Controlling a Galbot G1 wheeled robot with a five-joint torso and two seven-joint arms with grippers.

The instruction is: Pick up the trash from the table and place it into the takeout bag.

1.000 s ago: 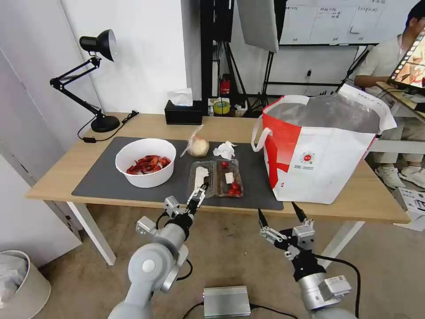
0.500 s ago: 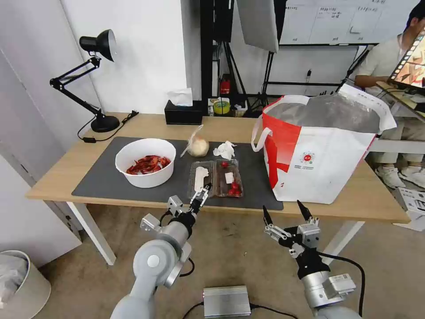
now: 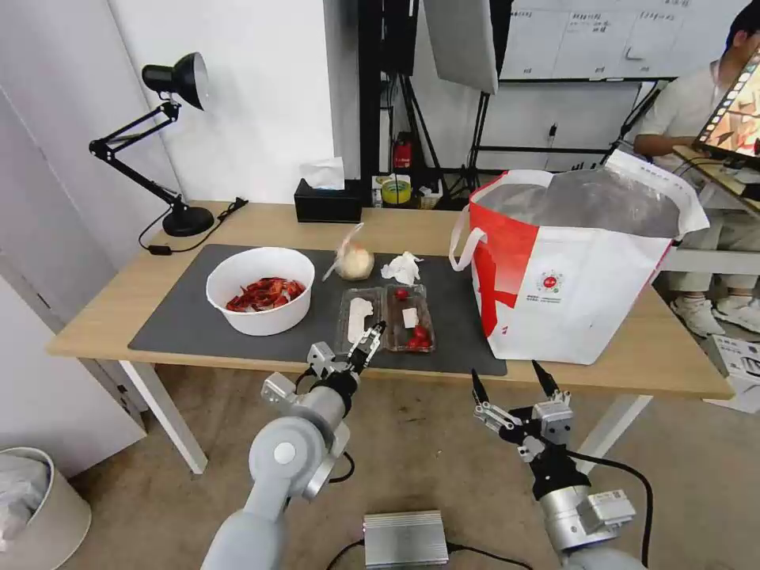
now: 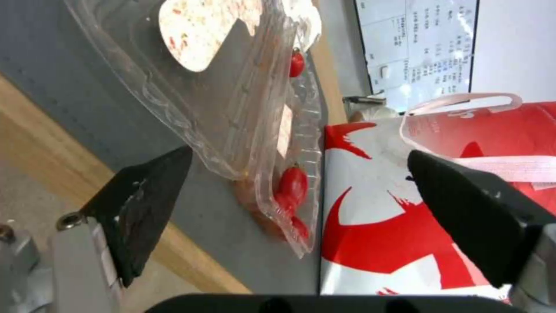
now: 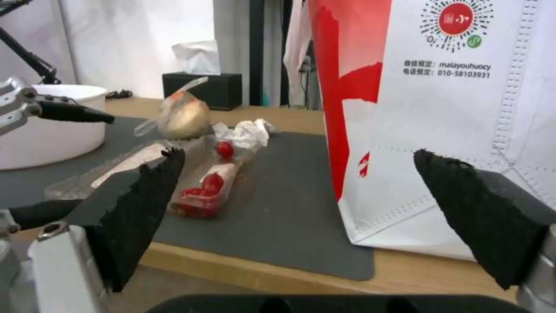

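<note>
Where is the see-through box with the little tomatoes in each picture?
Head view: the clear tray lies on the dark mat, just beyond the left gripper.
Left wrist view: the tray lies between the open fingers.
Right wrist view: the tray lies left of centre.
Shared landmark: the takeout bag.

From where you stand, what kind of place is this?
Probably an office or lab used for testing: a light-wood table with a desk lamp, whiteboards on the back wall, and tripod stands behind.

White wall, beige floor, black desk lamp, whiteboard, white bin
</note>
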